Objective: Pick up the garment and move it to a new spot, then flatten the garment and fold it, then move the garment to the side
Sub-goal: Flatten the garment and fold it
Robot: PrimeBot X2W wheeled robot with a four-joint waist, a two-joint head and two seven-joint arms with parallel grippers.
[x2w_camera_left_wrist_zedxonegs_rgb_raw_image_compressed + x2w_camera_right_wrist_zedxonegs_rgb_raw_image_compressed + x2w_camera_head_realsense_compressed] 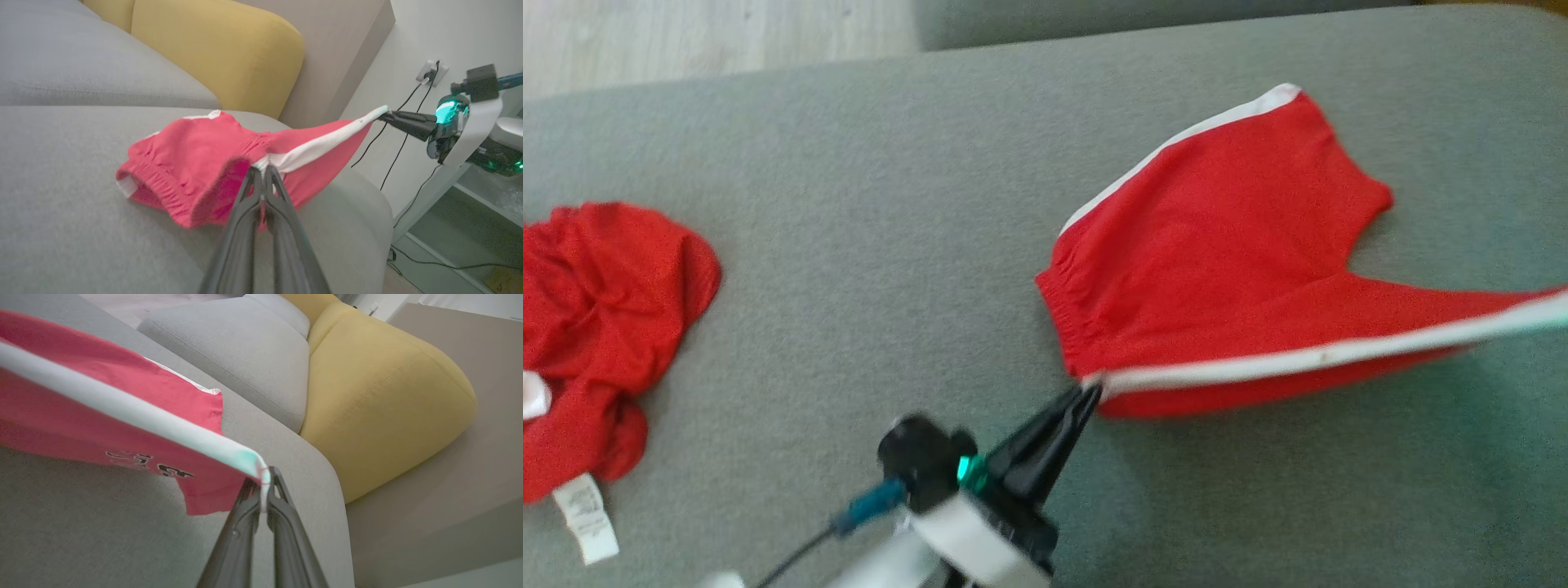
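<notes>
On my head feed I see a broad grey sofa seat (849, 245). A second red garment (605, 310) lies crumpled on it at the far left, its white care label (587, 518) flopped out towards the near edge. A strip of pale wood floor (686, 41) shows beyond the seat. From the left wrist I get a grey back cushion (81, 69) and a mustard-yellow cushion (220, 53) just beside it. Behind them stands a taupe side panel (339, 61), and black cables (402, 143) hang down the white wall from a wall socket (429, 73).
</notes>
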